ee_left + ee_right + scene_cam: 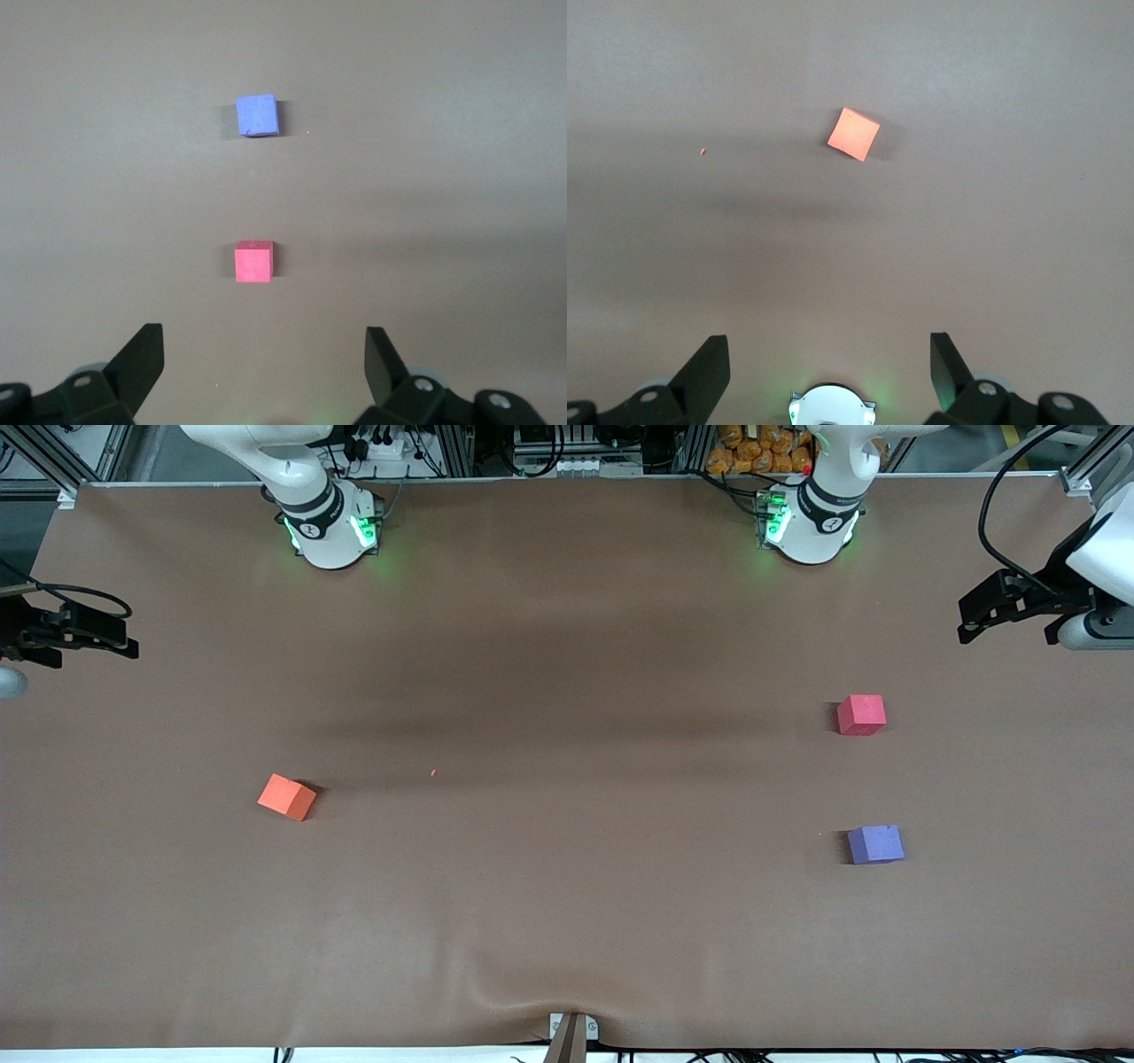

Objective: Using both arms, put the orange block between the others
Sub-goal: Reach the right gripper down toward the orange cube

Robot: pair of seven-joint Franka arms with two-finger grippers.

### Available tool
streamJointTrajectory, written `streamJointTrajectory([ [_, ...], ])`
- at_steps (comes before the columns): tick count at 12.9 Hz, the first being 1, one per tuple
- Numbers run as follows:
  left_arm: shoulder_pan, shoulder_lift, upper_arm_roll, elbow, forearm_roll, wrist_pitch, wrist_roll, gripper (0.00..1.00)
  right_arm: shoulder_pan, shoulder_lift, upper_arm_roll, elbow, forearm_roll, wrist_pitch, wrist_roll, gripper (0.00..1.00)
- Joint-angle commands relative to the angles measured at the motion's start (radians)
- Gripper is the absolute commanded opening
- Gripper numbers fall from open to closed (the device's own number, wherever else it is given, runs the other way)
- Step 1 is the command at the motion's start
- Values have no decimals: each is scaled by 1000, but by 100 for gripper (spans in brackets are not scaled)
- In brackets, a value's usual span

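The orange block lies alone on the brown table toward the right arm's end, turned at an angle. Toward the left arm's end sit the others: a pinkish-red cube and a purple cube, which is nearer to the front camera, with a gap between them. My left gripper hangs open and empty over the table's edge at the left arm's end. My right gripper hangs open and empty over the edge at the right arm's end.
A tiny orange crumb lies on the mat beside the orange block. The green-lit arm bases stand along the table's back edge. A small mount sits at the front edge by a wrinkle in the mat.
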Motion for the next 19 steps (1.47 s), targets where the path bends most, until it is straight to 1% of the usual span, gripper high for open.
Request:
streamJointTrajectory([
  [1,15,-5,-4,9,21,-19,16,100,1,-29,3,-16,-12,-6,1,100],
  [4,18,26,-4,46,26,-19,15,100,1,-31,3,-16,-13,-6,1,100],
  [7,18,26,-4,43,18,-27,16,100,1,-22,3,-22,-15,-2,-6,100],
  [9,18,28,-4,38,17,-27,18,100,4,3,3,-43,-15,36,-3,100],
  [11,20,28,-4,40,17,-27,18,100,4,21,3,-134,-13,151,-2,100],
  [13,19,25,-4,38,17,-27,16,100,4,47,4,-244,-13,309,-2,100],
  [15,39,20,-4,31,17,-27,18,100,5,104,4,-318,-13,447,0,100],
  [18,38,22,-5,22,17,-27,16,100,5,187,4,-437,-13,694,3,100],
  [19,38,23,-5,21,17,-27,16,100,5,216,4,-465,-12,757,4,100],
])
